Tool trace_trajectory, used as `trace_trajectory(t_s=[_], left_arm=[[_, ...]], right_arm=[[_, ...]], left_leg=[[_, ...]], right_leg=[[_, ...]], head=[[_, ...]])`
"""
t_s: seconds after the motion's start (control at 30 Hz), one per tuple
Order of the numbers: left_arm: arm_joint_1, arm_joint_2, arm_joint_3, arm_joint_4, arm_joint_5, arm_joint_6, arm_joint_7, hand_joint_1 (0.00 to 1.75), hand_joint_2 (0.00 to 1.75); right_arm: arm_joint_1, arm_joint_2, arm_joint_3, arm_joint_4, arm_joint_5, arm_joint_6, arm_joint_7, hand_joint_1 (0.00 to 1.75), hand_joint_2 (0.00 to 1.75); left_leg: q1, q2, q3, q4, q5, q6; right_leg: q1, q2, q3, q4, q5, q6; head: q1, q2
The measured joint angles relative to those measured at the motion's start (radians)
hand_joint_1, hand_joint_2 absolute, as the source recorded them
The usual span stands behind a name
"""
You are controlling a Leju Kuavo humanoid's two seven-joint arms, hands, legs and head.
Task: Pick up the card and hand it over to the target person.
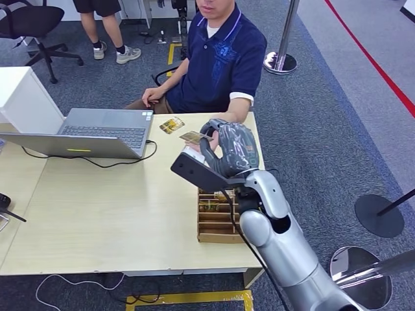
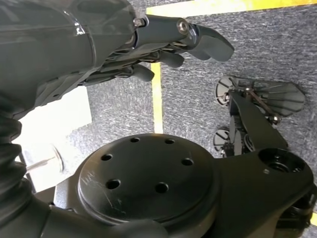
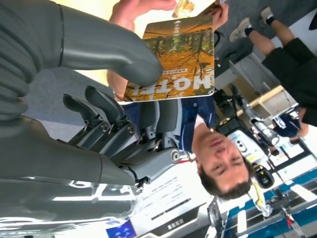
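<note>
My right hand [image 1: 230, 150] is stretched over the far right of the table [image 1: 112, 214] and pinches an orange-brown hotel card [image 1: 194, 137]. The right wrist view shows my thumb [image 3: 112, 49] pressing on the card [image 3: 179, 59], with the other fingers [image 3: 108, 114] below it. The seated person in a dark blue polo [image 1: 220, 65] faces me across the table. Their hand [image 3: 129, 10] lies against the card's far side; I cannot tell whether it grips the card. My left hand [image 2: 149, 54] hangs over the carpet, its fingers apart and holding nothing.
A second card [image 1: 172, 125] lies on the table in front of the person. Under my right forearm stands a wooden card box [image 1: 215, 217]. An open laptop [image 1: 98, 133] with a cable and a white box [image 1: 24, 97] occupy the far left. Stanchion bases [image 1: 379, 215] stand on the right.
</note>
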Motion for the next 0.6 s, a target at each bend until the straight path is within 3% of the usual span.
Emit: trace_trajectory(t_s=[0.47,0.57,0.6], left_arm=[[-0.003,0.004,-0.022,-0.002,-0.018,-0.020,-0.007,0.00,1.75],[-0.003,0.003,-0.032,0.000,-0.028,-0.013,-0.009,0.00,1.75],[-0.003,0.004,-0.030,0.001,-0.027,-0.010,-0.012,0.00,1.75]], right_arm=[[-0.001,0.010,-0.024,0.035,0.015,-0.020,-0.004,1.66,1.75],[-0.003,0.011,-0.023,0.038,0.016,-0.020,-0.005,1.45,1.75],[-0.003,0.011,-0.023,0.039,0.017,-0.019,-0.005,1.17,1.75]], left_leg=[[0.000,-0.001,-0.001,0.001,0.000,0.000],[0.000,-0.001,-0.001,0.001,0.000,0.000],[0.000,-0.002,-0.001,0.001,0.000,0.000]], right_leg=[[0.000,-0.001,-0.001,0.001,0.000,0.000],[0.000,-0.002,-0.001,0.001,0.000,0.000],[0.000,-0.002,-0.001,0.001,-0.001,0.000]], head=[[0.000,0.000],[0.000,0.000],[0.000,0.000]])
